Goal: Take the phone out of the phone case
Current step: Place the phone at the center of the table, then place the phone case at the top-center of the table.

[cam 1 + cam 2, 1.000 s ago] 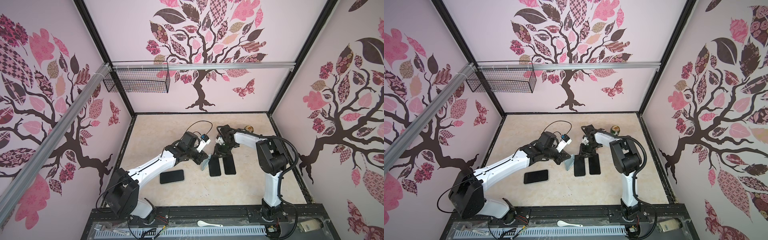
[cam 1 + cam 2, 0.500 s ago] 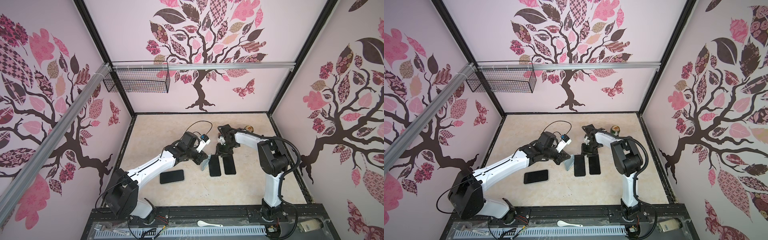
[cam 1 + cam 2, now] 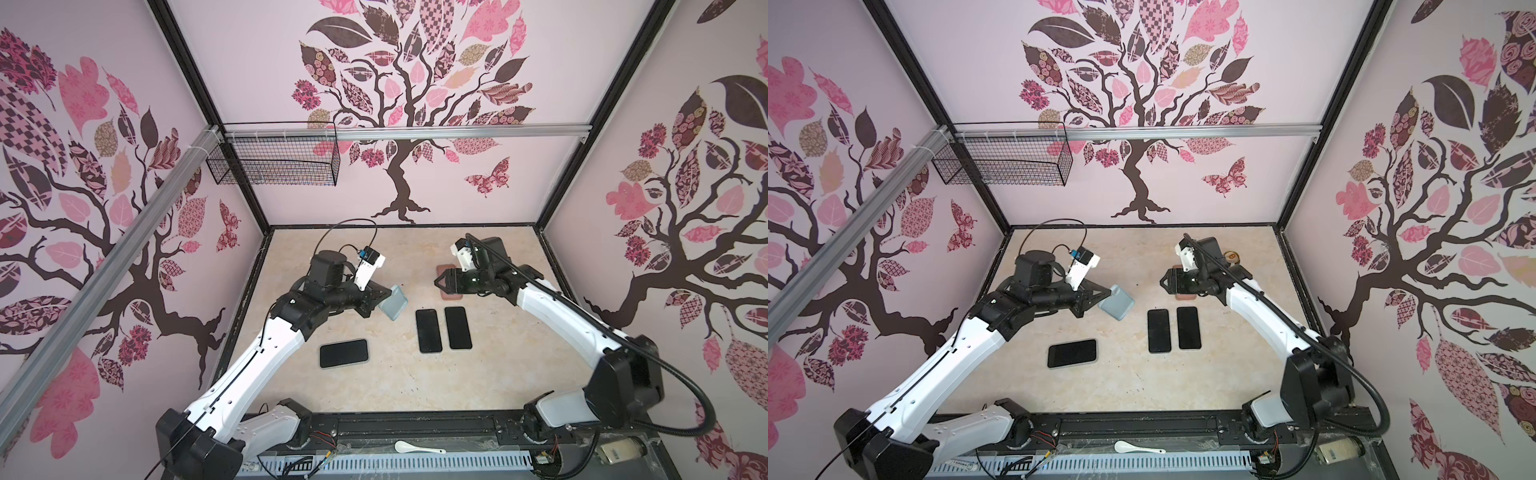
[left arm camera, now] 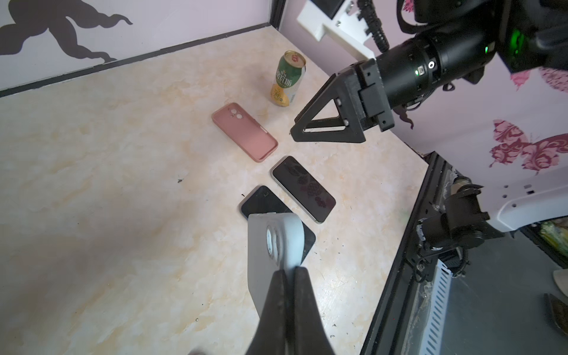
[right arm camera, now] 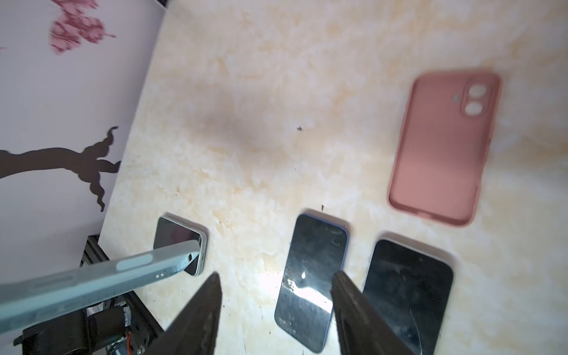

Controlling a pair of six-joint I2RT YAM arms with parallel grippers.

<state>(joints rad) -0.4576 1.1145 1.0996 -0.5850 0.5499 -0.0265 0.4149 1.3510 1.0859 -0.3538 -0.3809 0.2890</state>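
Note:
My left gripper (image 4: 289,271) is shut on the edge of a pale blue-grey phone case (image 4: 270,242), held tilted above the table (image 3: 394,307). No dark screen shows in the case (image 3: 1117,308). A blue-edged phone (image 5: 310,276) lies screen up on the table (image 3: 428,331), beside a second dark phone (image 3: 458,328). My right gripper (image 5: 276,278) hangs open and empty above the far ends of these phones (image 3: 440,284). The left gripper (image 3: 380,297) is to the left of the pair.
An empty pink case (image 4: 246,132) lies open side up under the right wrist (image 3: 451,297). A green and yellow can (image 4: 287,80) stands behind it near the right wall. A third phone (image 3: 344,353) lies crosswise at the front left. A white spoon (image 3: 417,448) rests on the front rail.
My right gripper has drawn back from the top ends of the two phones and its jaws have spread wider. The left gripper keeps its hold on the blue-grey case, now raised higher and moved back and to the left.

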